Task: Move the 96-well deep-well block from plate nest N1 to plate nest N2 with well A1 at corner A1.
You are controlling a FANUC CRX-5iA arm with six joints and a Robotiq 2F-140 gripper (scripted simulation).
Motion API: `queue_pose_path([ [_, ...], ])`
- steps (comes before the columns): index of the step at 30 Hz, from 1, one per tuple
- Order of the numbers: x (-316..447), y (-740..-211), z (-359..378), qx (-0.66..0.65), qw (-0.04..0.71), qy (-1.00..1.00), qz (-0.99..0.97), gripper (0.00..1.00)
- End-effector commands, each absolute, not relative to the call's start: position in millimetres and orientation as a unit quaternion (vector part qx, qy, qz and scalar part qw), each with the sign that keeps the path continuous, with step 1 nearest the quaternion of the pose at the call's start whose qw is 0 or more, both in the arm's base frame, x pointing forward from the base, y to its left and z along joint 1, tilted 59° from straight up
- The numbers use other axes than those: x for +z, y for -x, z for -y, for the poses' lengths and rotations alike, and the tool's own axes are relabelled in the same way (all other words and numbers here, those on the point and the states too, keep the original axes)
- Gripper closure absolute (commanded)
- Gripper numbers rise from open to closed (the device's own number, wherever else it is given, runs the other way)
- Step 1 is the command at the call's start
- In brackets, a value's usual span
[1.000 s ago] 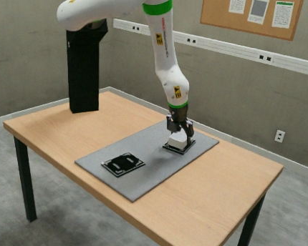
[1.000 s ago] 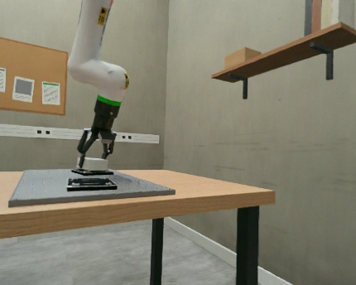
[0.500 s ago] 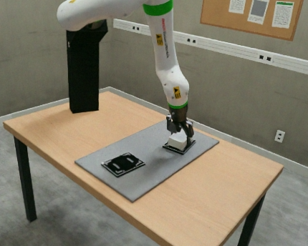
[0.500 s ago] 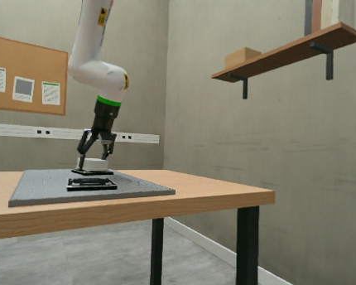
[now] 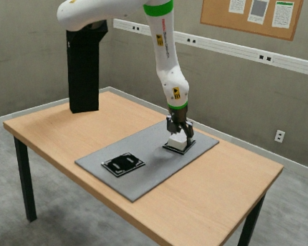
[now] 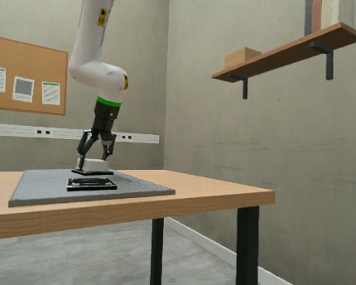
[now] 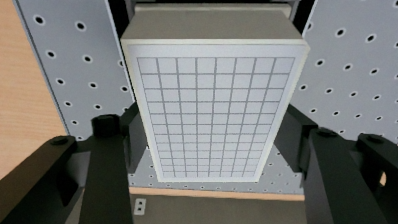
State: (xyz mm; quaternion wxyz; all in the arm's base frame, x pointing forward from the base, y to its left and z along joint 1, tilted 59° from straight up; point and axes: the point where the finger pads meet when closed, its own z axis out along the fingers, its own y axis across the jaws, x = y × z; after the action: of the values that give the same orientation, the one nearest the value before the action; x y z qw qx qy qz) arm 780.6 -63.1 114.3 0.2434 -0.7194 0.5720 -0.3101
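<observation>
claw (image 5: 180,137) clamped on deep-well block (image 5: 177,141) (long sides) | block at far nest (image 5: 167,146)

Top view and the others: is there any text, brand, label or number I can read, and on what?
Red lettering along the arm's forearm: too blurred to read.
Yellow stickers on the arm: symbols only, not legible.
Three papers on the corkboard: print too small to read.
Empty plate nest: white marks, no readable A1.
Deep-well block in the gripper: plain grid, no row or column marks.
</observation>
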Motion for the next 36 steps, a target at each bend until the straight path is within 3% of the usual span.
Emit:
queue_pose_path([
  [1, 114.4, -780.9, 62.7, -0.329, 0.246, 0.711, -0.57, 0.9],
  [9, 113.7, -781.9, 63.3, -0.329, 0.246, 0.711, -0.57, 0.9],
  [10, 113.5, -782.2, 63.5, -0.329, 0.246, 0.711, -0.57, 0.0],
  [36, 119.0, -774.4, 58.9, -0.329, 0.246, 0.711, -0.57, 0.0],
])
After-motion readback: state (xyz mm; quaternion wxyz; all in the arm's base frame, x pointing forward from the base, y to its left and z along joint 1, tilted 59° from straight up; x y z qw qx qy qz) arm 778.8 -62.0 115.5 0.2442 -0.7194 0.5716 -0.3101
